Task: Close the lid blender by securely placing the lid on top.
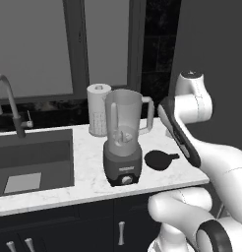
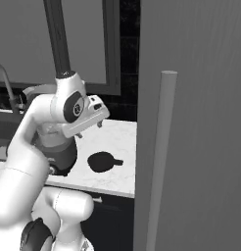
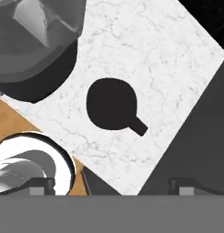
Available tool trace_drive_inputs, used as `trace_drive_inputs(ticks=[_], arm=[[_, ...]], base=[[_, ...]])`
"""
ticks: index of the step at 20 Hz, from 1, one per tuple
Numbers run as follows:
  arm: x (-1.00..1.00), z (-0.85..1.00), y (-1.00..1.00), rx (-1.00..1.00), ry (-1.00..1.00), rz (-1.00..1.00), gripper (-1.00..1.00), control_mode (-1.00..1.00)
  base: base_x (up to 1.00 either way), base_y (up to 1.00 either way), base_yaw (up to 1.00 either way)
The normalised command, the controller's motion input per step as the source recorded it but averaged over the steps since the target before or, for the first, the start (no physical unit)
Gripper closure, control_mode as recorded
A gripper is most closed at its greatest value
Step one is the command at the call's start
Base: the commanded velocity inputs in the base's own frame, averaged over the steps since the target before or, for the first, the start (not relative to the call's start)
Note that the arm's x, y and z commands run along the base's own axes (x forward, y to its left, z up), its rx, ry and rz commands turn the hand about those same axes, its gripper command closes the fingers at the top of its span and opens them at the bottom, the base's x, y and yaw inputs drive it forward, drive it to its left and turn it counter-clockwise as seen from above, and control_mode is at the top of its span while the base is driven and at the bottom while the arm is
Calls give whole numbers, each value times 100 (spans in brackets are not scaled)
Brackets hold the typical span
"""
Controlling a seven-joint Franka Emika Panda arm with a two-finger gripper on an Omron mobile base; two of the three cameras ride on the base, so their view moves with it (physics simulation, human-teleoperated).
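The flat round black lid (image 3: 111, 103) is seen on the white marble surface (image 3: 177, 59) beside the translucent grey blender (image 1: 124, 138) (jaws parted, empty), where a shallow pinch could be lost.

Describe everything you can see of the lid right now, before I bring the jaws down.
The lid is a small, flat, matte black disc with a short tab on one side. It lies flat on the white marbled counter, to the right of the blender and clear of its base, with the tab pointing away from the blender toward the counter's right end. Nothing touches it but the counter. It is not yet on the jar, whose mouth is open.
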Motion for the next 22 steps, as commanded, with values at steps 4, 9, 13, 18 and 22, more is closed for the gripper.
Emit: trace_drive_inputs(ticks=[4, 9, 13, 18, 22], arm=[[0, -48, -15, -4, 19, 30, -100, -100], [0, -51, -33, -1, 14, 31, -100, -100], [0, -58, -21, -2, 9, 28, -100, -100], [0, -48, -3, -4, 1, 18, -100, -100], [0, -26, -1, 0, -2, 13, -100, -100]], base=[[0, 0, 0], [0, 0, 0], [0, 0, 0], [0, 0, 0], [0, 0, 0]])
